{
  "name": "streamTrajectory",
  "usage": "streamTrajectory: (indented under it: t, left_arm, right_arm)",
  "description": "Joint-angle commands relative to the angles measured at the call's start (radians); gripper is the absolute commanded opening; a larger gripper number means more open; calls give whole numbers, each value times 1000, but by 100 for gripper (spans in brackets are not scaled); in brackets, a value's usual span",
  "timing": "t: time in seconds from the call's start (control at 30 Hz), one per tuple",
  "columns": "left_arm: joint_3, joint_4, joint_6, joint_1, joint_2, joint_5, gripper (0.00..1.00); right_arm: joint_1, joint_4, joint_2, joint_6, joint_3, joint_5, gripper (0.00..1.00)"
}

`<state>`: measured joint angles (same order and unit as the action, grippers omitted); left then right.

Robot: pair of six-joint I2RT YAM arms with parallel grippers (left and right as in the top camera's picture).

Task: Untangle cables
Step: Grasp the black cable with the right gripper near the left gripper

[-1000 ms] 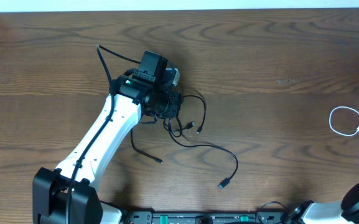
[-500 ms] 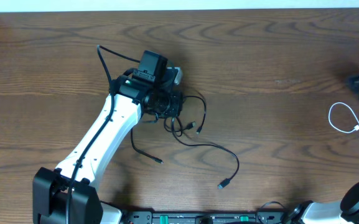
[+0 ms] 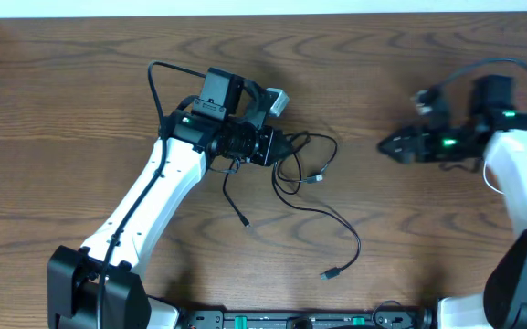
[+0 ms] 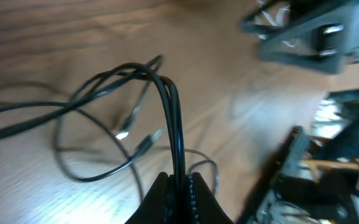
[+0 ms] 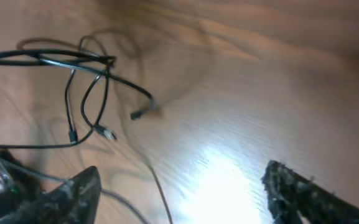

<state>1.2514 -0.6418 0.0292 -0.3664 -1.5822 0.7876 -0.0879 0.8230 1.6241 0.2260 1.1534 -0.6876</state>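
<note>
The black cable lies in loose loops mid-table, its plug ends spread toward the front. My left gripper is shut on a doubled strand of it. In the left wrist view the black cable rises straight out of the shut fingers. My right gripper hovers open to the right of the loops, pointing at them, nothing between its fingers. From the right wrist, the black cable hangs ahead of the open right gripper. The white cable is hidden under the right arm.
The left arm stretches from the front left across the table. The right arm comes in along the right edge. The right gripper body shows at the top right of the left wrist view.
The right arm has swung in from off the right side to beside the loops, and its jaws have opened. My left gripper has moved right, dragging the black cable with it.
</note>
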Motion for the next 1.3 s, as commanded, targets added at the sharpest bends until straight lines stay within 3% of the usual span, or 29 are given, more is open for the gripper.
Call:
streamTrajectory:
  t: [0.0,0.27,0.57,0.67,0.8,0.93,1.27]
  left_arm:
    - [24,3,-18,4,-4,176,7]
    - [23,4,-18,4,-3,373,7]
    - [23,4,-19,5,-4,367,7]
    - [23,-3,-18,6,-4,274,8]
    - [23,-30,-17,6,-4,76,8]
    - [23,-51,8,6,-4,-30,8]
    - [23,-76,14,6,-4,-74,8]
  right_arm:
    - [84,-86,-2,44,-39,-15,75]
    - [254,-396,-2,-55,-132,171,80]
    - [327,-392,-2,-53,-154,173,71]
    - [330,-336,-2,-53,-154,172,81]
    - [330,-248,-2,-53,-154,154,84]
    - [330,-220,-2,-53,-154,166,85]
    - [332,-238,-2,-53,-154,123,91]
